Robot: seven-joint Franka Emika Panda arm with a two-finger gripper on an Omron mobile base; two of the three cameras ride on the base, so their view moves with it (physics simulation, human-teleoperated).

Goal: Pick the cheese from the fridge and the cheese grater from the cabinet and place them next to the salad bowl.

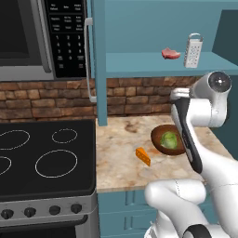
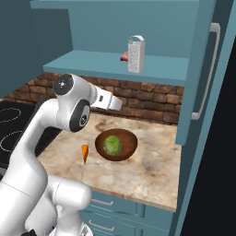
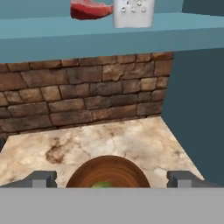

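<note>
Marble tabletop [image 1: 121, 158]: cheese [image 1: 143, 156] placed beside salad bowl [image 1: 168, 140] — done. Cheese grater [image 1: 193, 50] on cabinet [image 1: 153, 63] shelf — pending. Fingers [image 3: 41, 178] spread wide, empty, above bowl.

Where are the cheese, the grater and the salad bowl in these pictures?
cheese [image 1: 143, 156]: left base view, middle of the orange wedge.
cheese grater [image 2: 136, 56]: right base view, its perforated front face.
salad bowl [image 2: 129, 144]: right base view, bare brown inner wall.
</note>
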